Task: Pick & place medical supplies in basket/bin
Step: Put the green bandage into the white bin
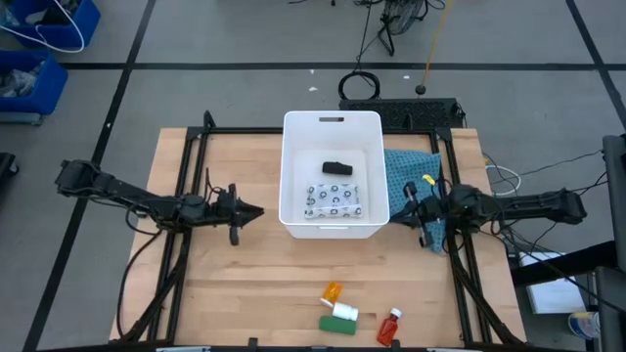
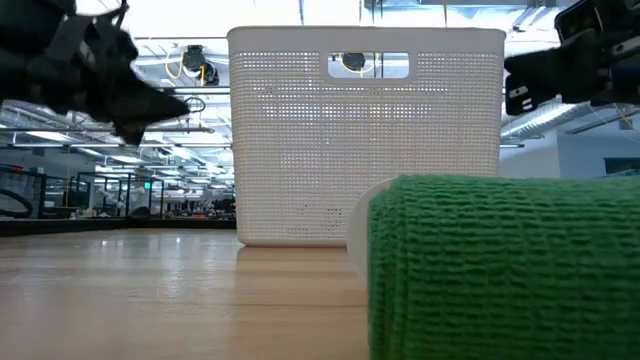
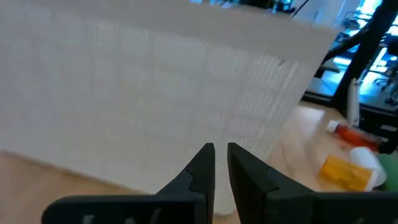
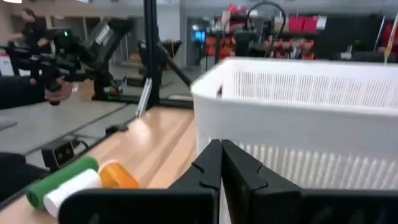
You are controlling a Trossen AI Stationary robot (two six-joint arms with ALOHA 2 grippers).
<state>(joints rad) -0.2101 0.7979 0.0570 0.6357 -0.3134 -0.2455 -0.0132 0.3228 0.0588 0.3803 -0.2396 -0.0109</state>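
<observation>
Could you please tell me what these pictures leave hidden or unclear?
- Low view: the white tub's contents, hidden by its wall; the green roll fills the right foreground and is cut by the edge.
- High view: the print on the flat packet and the red bottle's label, too small.
- Left wrist view: the tub wall is blurred.

The white tub [image 1: 332, 174] stands mid-table with its top open from above; a black oblong piece [image 1: 336, 167] and a white patterned packet [image 1: 333, 200] lie on its floor, with bare floor around them. The left gripper [image 1: 256, 211] sits just beside the tub's left wall, the right gripper [image 1: 398, 208] close to its right wall, over a teal cloth [image 1: 409, 174]. Bare wood lies between the tub and the front-edge cluster: orange bottle [image 1: 333, 291], white cylinder [image 1: 344, 312], green roll [image 1: 337, 325], red bottle [image 1: 389, 327].
</observation>
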